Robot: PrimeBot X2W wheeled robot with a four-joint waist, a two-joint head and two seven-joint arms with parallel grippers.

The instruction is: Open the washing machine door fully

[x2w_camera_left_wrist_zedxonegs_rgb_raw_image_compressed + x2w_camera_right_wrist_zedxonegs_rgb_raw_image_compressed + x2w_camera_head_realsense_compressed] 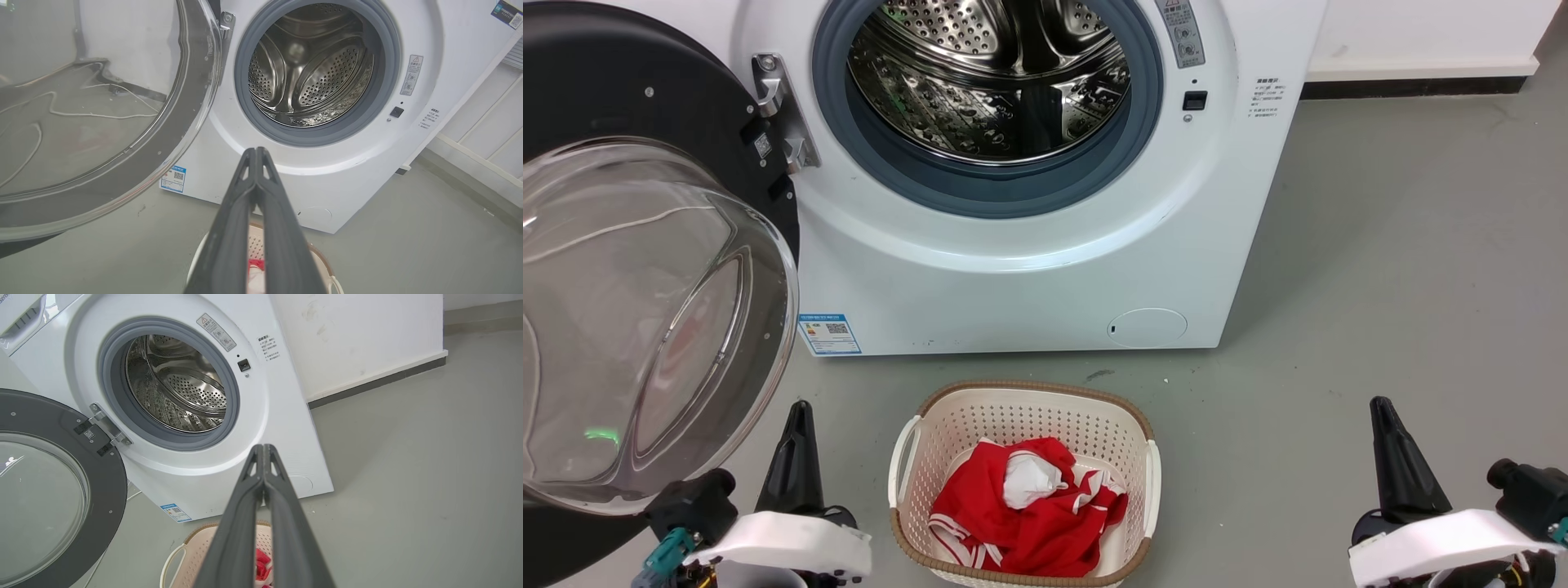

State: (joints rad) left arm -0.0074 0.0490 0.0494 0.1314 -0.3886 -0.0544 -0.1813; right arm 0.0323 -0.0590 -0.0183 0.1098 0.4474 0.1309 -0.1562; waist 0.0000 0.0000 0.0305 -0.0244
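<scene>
You have door (645,310) standing wide on hinge (780,114) at left of drum (988,82), inner face and glass bowl turned toward you, free edge low at left. Left gripper (799,416) sits just beside bowl's lower rim, to its right; fingers pressed together, holding nothing. Right gripper (1380,408) likewise closed and empty, well apart beyond basket (905,457). Left arm clearly nearer. Judge door near full swing; any last push you give goes leftward, away from drum
</scene>
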